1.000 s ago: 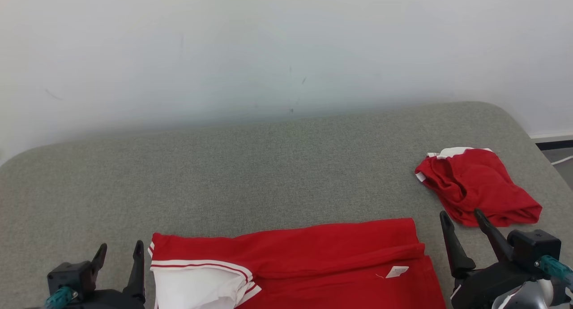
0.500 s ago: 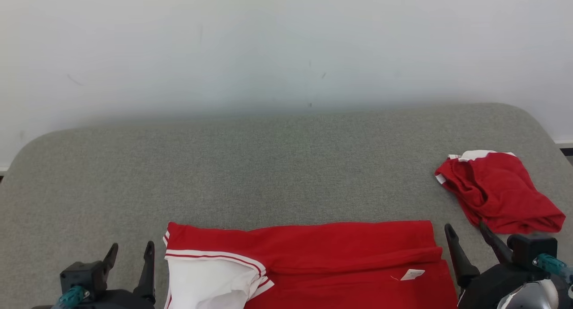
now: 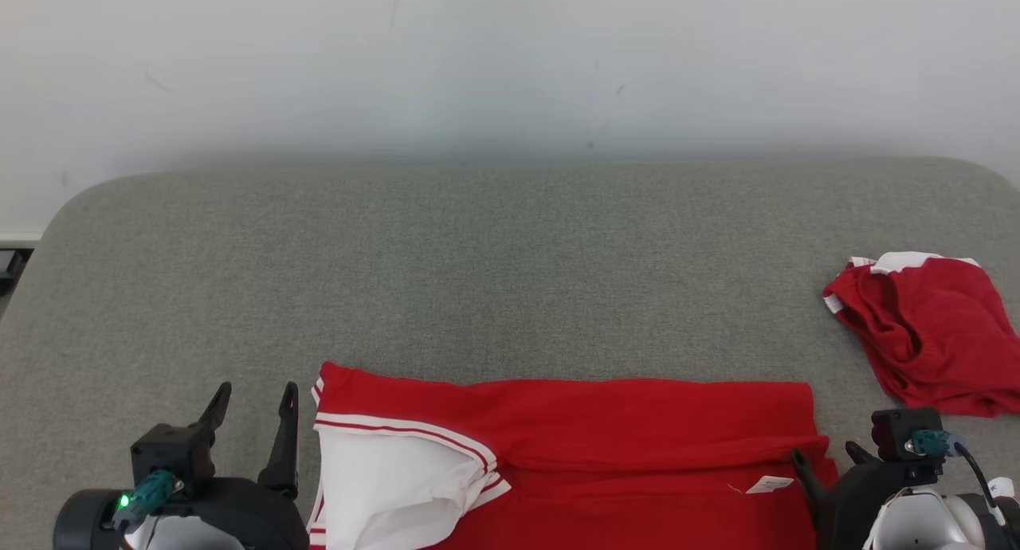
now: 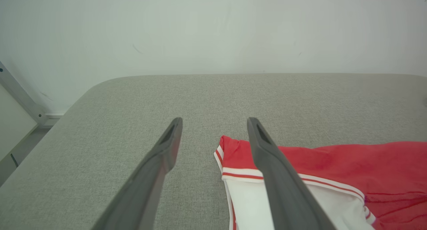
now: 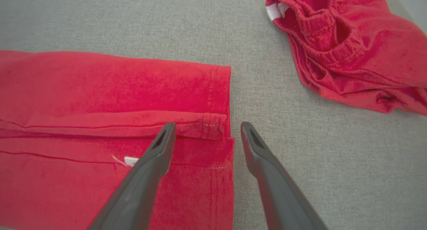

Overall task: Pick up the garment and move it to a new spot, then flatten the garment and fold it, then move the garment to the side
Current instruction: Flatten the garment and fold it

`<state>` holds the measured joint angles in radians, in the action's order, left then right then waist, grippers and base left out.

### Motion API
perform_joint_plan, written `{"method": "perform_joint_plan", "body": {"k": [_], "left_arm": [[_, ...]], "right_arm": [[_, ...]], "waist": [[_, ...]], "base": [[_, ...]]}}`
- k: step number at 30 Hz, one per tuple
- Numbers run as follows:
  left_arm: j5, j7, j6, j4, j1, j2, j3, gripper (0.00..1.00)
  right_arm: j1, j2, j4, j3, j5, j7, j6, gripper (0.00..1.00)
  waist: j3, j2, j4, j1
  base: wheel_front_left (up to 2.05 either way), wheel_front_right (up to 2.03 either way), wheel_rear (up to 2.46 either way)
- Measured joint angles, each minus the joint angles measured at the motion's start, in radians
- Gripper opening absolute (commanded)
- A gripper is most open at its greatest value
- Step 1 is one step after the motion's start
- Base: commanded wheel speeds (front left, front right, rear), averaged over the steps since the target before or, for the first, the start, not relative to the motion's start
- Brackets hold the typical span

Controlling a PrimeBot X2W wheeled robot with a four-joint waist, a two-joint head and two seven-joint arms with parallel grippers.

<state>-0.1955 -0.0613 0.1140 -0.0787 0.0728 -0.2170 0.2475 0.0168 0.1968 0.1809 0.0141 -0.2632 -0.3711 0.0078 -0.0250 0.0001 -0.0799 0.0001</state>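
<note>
Left gripper [image 3: 256, 389]: jaws apart, empty — beside garment [image 3: 637, 442], white-trimmed end.
Right gripper [image 5: 207, 126]: jaws apart, empty — over garment hem.

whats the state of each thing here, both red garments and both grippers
flat red garment: spread out near the table's front edge, one long fold across it, white part showing at its left end, not gripped
crumpled red garment: bunched in a heap at the far right, untouched
left gripper: open, empty, at the flat garment's left end
right gripper: open, empty, straddling its right hem
table: grey padded top, bare behind the garments
</note>
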Motion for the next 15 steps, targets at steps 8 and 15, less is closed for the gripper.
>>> {"method": "perform_joint_plan", "body": {"k": [8,15], "left_arm": [[0.004,0.002,0.000,-0.007,0.031,0.027,0.019,1.00],[0.010,0.009,0.000,-0.009,0.034,0.029,0.024,1.00]], "right_arm": [[0.006,-0.002,0.076,0.011,0.019,-0.045,-0.019,1.00],[0.012,-0.002,0.111,0.002,0.028,-0.061,-0.044,1.00]], "waist": [[-0.035,0.0000,-0.037,0.0000],[-0.040,0.0000,-0.042,-0.0001]], "base": [[0.00,0.00,0.00],[0.00,0.00,0.00]]}}
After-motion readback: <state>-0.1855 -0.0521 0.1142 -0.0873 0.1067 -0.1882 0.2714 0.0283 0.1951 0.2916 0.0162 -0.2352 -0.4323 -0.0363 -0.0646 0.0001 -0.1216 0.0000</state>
